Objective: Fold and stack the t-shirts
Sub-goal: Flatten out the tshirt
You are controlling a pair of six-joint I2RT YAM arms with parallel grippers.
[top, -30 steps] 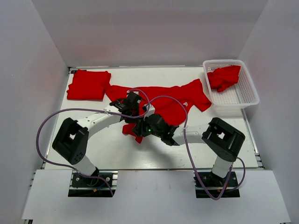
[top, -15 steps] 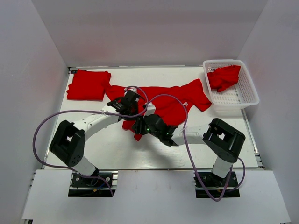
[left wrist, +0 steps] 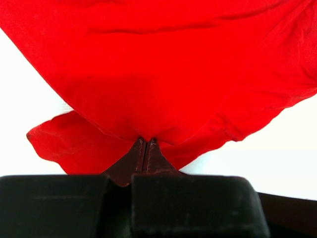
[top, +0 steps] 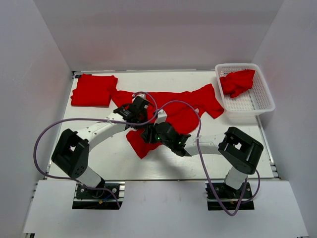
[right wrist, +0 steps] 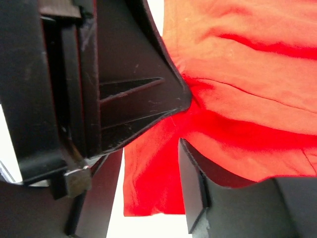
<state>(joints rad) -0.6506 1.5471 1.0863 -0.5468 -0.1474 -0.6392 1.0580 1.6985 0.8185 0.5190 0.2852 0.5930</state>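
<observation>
A red t-shirt (top: 183, 106) lies spread across the middle of the table, with a lower flap (top: 138, 145) lying toward the front left. My left gripper (top: 132, 112) is shut on a fold of this shirt; in the left wrist view the closed gripper (left wrist: 146, 141) pinches the cloth (left wrist: 163, 74). My right gripper (top: 151, 133) sits over the shirt's lower part. In the right wrist view the gripper (right wrist: 184, 121) is open, with red cloth (right wrist: 233, 99) in the gap. A folded red shirt (top: 94, 89) lies at the back left. Another crumpled red shirt (top: 237, 82) sits in the basket.
A white plastic basket (top: 257, 101) stands at the back right. The two arms cross close together over the middle of the white table (top: 99, 158). Purple cables (top: 42, 139) loop over both arms. White walls enclose the table.
The shirt's lower flap, bunched at the right gripper earlier, now lies spread out on the table toward the front left. The left gripper shifted slightly back, still holding cloth.
</observation>
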